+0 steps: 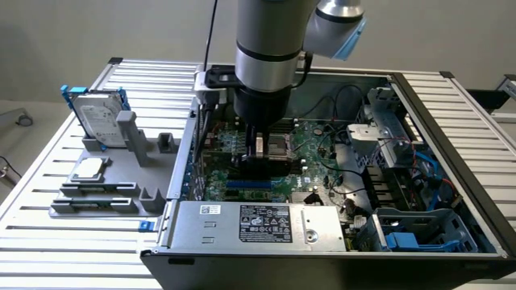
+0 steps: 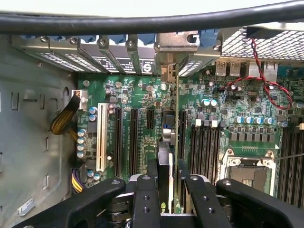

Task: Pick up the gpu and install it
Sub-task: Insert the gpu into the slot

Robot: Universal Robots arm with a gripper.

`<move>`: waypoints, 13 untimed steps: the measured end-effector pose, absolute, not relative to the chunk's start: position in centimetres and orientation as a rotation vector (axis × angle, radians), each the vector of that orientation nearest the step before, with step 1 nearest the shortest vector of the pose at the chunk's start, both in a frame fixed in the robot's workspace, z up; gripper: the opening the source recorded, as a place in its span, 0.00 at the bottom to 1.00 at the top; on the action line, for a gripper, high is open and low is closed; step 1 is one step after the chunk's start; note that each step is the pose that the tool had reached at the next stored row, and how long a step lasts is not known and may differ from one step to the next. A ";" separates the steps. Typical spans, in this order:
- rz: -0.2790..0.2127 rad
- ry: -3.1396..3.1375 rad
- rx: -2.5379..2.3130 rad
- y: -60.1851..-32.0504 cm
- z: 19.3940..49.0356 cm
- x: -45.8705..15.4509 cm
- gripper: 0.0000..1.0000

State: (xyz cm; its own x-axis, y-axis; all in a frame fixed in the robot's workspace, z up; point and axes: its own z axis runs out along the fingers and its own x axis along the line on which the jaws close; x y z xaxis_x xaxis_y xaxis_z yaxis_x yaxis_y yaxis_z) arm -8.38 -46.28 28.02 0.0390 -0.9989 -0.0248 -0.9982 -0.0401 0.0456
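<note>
I am holding the gpu [image 2: 165,159] edge-on between my two black fingers [image 2: 151,176], and the gripper [image 2: 166,183] is shut on it. The card runs from the fingers to its metal bracket [image 2: 175,46] at the case's rear slot openings. It stands upright just above the long black expansion slots [image 2: 134,142] of the green motherboard [image 2: 223,102]. I cannot tell whether its edge touches a slot. In the exterior view the gripper [image 1: 262,156] is lowered inside the open computer case [image 1: 451,139], over the middle of the motherboard, with the dark card [image 1: 260,142] below the wrist.
A white slot [image 2: 101,137], the CPU socket [image 2: 249,172] and red-black wires [image 2: 259,71] lie around the card. Outside the case, a grey fixture [image 1: 121,193] holds a silver hard drive in a blue frame [image 1: 101,118]. The power supply [image 1: 258,226] sits at the case's rear.
</note>
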 end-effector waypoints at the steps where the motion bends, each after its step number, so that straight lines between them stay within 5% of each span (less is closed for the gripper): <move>1: -0.077 -2.166 2.253 -46.3 28.0 -8.4 0.27; 13: -0.075 -2.167 2.254 -46.3 26.9 -8.4 0.27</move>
